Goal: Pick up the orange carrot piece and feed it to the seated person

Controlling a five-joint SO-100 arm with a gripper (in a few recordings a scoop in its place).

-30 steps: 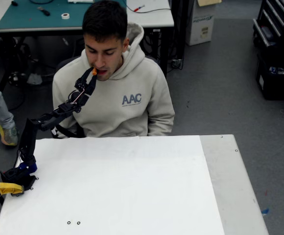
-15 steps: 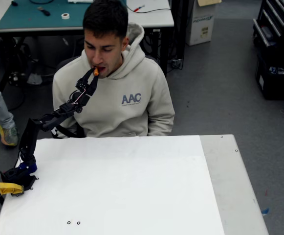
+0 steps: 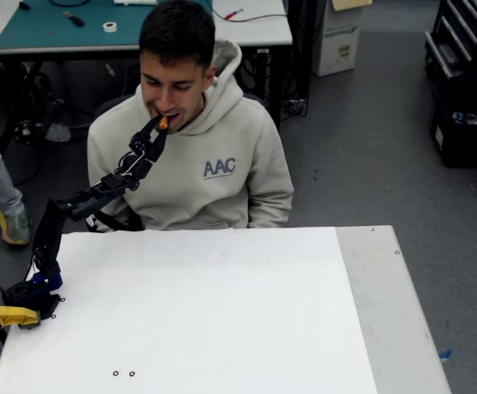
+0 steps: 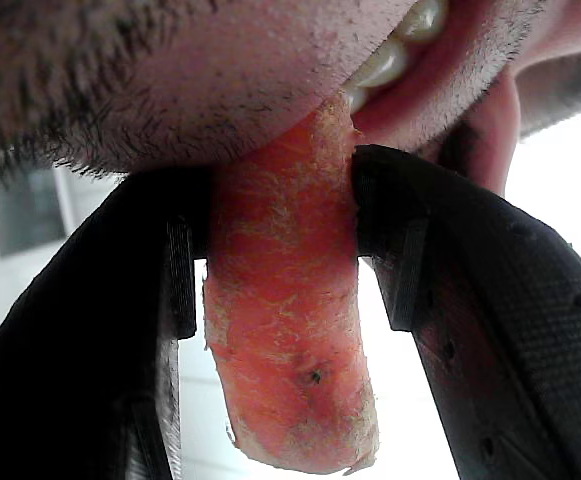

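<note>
Item: black two-finger tool [image 3: 161, 125] on a black jointed arm rising from the table's [image 3: 222, 328] left edge, clamped on the short orange carrot piece [image 4: 285, 300], one pad on each long side at mid-length. The rough, fibrous stub looks light, stiff and unlikely to slip; this mid-length hold seems right. Its upper end sits between the teeth of the seated person in a beige hoodie [image 3: 213, 164], behind the table's far edge.

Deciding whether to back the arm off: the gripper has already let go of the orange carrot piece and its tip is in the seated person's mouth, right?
Not quite. The gripper is shut on the orange carrot piece; the wrist view shows both fingers pressed against its sides. Its tip is indeed at the seated person's mouth, between the lips.
</note>
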